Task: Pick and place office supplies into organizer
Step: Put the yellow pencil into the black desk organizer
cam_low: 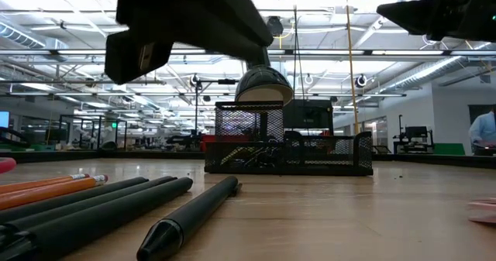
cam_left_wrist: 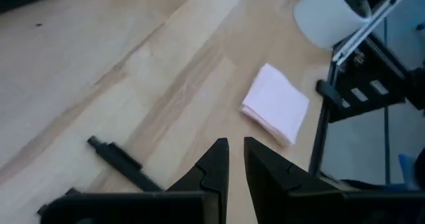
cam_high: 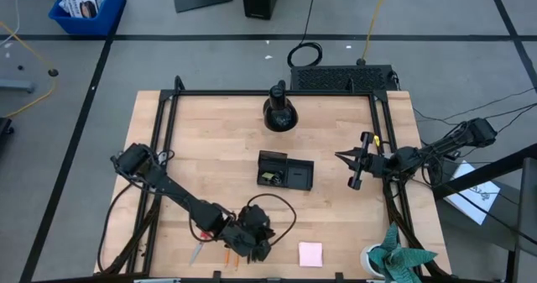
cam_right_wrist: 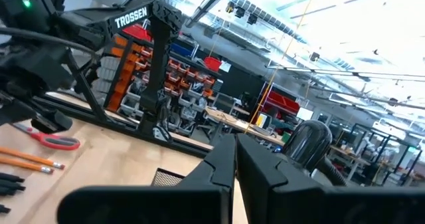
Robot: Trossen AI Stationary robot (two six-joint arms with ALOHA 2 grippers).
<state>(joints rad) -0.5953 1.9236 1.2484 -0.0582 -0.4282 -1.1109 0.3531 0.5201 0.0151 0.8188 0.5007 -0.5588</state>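
Wood table | left pincer near pink pad | organizer mid-table

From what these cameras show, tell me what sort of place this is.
Most likely a robotics lab or workshop. The wooden table stands in a black frame with two arms mounted, rows of similar workstations run behind, and shelves of parts bins line the room.
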